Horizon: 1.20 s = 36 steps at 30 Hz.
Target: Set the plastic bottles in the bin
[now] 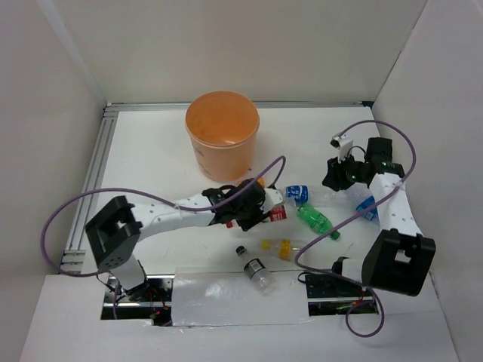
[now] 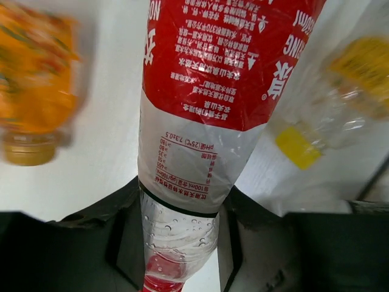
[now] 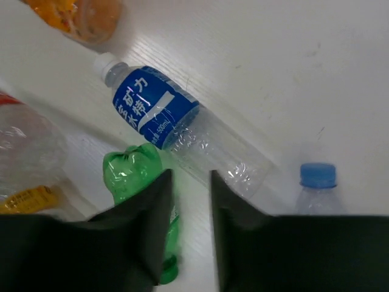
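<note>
Now the red-labelled bottle (image 2: 206, 91) is clamped at its neck end in the left tool (image 2: 179, 237), whose jaws are closed tight on it. Its long axis runs straight out ahead of the tool, toward the right of the desk (image 1: 151, 151) in the top view. It hangs clear of the desk. The short orange bottle (image 2: 36, 73) lies near on one side and the yellow-labelled bottle (image 2: 358, 67) on the other. The bin (image 1: 226, 158) stands upright just beyond the left tool, toward the far left, with the short orange bottle between, so we judge the left arm the nearer one for a lift and swing over the rim. The right tool (image 3: 189, 201) hovers with jaws slightly apart, holding nothing, above the green bottle (image 3: 130, 173) and the blue-labelled bottle (image 3: 155, 106), well apart from that path.
</note>
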{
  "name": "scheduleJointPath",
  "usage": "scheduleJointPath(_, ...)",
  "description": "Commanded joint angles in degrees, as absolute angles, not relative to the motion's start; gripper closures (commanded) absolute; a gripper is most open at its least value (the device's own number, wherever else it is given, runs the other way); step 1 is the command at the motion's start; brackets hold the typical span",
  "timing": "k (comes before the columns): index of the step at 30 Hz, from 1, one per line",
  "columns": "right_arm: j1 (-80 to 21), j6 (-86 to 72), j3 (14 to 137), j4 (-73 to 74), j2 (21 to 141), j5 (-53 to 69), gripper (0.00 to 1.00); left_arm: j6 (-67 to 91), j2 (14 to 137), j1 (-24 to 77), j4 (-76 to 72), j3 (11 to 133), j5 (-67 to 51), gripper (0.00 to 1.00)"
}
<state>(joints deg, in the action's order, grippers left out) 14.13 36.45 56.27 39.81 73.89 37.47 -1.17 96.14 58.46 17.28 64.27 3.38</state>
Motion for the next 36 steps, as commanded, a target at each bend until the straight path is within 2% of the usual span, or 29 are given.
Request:
scheduleJointPath(1, 14.85, 47.17, 57.93, 42.19, 67.86, 46.92, 0.69, -1.05, 86.24, 58.89, 17.05, 72.67, 4.92, 1.00)
scheduleJointPath(3, 14.85, 48.25, 57.22, 40.96, 66.02, 48.42, 0.96, -1.05, 82.63, 57.22, 17.58, 78.10, 5.53, 1.00)
scheduleJointPath(5, 14.85, 51.93, 56.60, 40.96, 65.40, 49.74, 0.90, -0.45, 81.39, 55.47, 16.80, 81.63, 7.55, 1.00)
scheduleJointPath(6, 14.85, 52.73, 55.99, 40.96, 65.39, 50.96, 0.79, 0.26, 80.86, 53.11, 15.31, 83.83, 8.69, 1.00)
scheduleJointPath(7, 14.85, 54.65, 55.46, 40.96, 65.39, 51.50, 0.44, 0.26, 80.16, 51.61, 11.12, 84.72, 10.27, 0.99)
scheduleJointPath(8, 14.85, 55.71, 55.46, 40.96, 65.39, 51.50, 0.34, 1.83, 80.16, 49.94, 8.64, 85.42, 10.98, 0.99)
scheduleJointPath(12, 14.85, 59.06, 54.23, 41.57, 65.39, 53.35, 0.18, 6.66, 83.66, 41.15, -2.18, 89.20, 17.73, 0.89)
scheduleJointPath(14, 14.85, 62.20, 54.23, 42.18, 65.91, 53.35, 0.16, 8.43, 88.30, 38.95, -4.21, 91.57, 23.35, 0.74)
scheduleJointPath(16, 14.85, 65.55, 54.23, 43.59, 65.92, 54.57, 0.15, 10.81, 91.30, 36.23, -5.79, 92.72, 24.96, 0.67)
scheduleJointPath(17, 14.85, 67.48, 54.23, 44.72, 66.53, 54.58, 0.15, 11.94, 92.80, 35.52, -5.80, 93.25, 25.48, 0.61)
scheduleJointPath(18, 14.85, 70.20, 54.23, 44.74, 66.53, 55.10, 0.13, 13.61, 95.60, 34.20, -4.23, 93.86, 25.49, 0.40)
scheduleJointPath(19, 14.85, 71.70, 54.23, 45.35, 67.14, 55.11, 0.13, 14.67, 96.93, 33.58, -2.83, 94.65, 24.88, 0.28)
scheduleJointPath(22, 14.85, 80.66, 54.23, 48.07, 68.81, 54.49, 0.11, 15.38, 99.40, 32.87, 0.17, 96.86, 23.73, 0.04)
scheduleJointPath(23, 14.24, 83.12, 54.23, 49.47, 70.12, 52.84, 0.10, 15.38, 99.40, 32.87, 0.70, 96.86, 23.21, 0.00)
scheduleJointPath(26, 12.40, 91.12, 54.23, 50.54, 74.07, 49.68, 0.10, 14.77, 97.66, 32.87, 2.80, 98.08, 23.20, 0.00)
scheduleJointPath(31, 8.62, 92.02, 53.70, 45.72, 81.11, 45.62, 0.10, 14.57, 88.00, 38.84, 10.79, 96.08, 25.66, 0.00)
scheduleJointPath(33, 6.86, 90.80, 54.22, 41.76, 84.36, 44.04, 0.06, 19.48, 80.62, 41.30, 15.01, 90.20, 23.74, 0.00)
scheduleJointPath(36, 5.19, 90.79, 54.92, 39.38, 89.28, 40.62, 0.06, 39.81, 70.19, 44.11, 23.79, 77.82, 18.40, 0.00)
